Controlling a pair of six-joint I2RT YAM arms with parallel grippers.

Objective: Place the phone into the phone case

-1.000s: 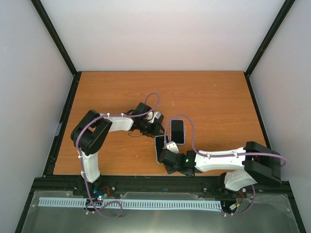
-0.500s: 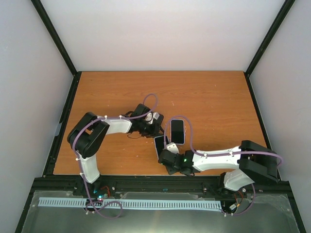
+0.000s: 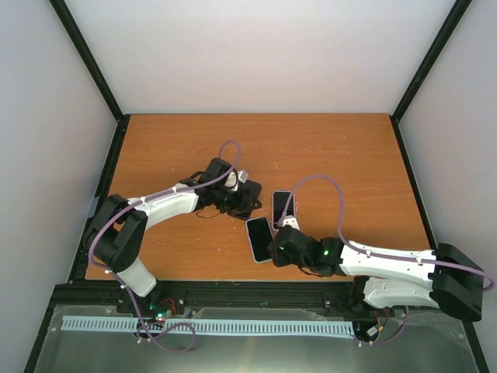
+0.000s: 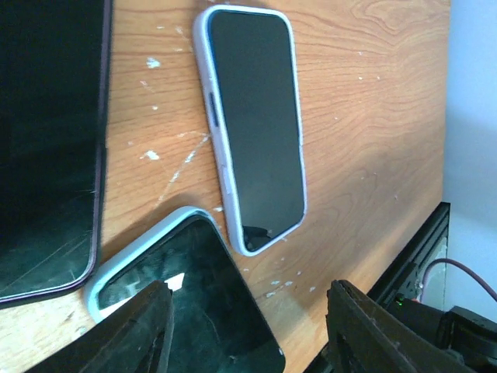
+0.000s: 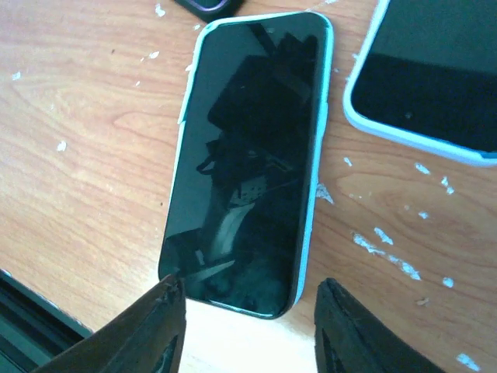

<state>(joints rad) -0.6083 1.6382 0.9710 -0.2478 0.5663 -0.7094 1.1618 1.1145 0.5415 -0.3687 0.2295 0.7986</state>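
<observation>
Wooden table (image 3: pixel 334 148) — scuffed with white flecks (image 4: pixel 153 62), perhaps paint.

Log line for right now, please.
left fingers: open | right fingers: open, over phone end | phone: flat on table, unheld

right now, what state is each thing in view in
left tool: open, empty
right tool: open, empty
blue-cased phone: only partly in its case, flat, screen up, dark
pale-cased phone: in its case, flat, screen up, dark
purple-rimmed item: flat, phone or case unclear

Three phones (image 3: pixel 260 238) crowd table centre; far tabletop (image 3: pixel 334 148) free for passage.
</observation>
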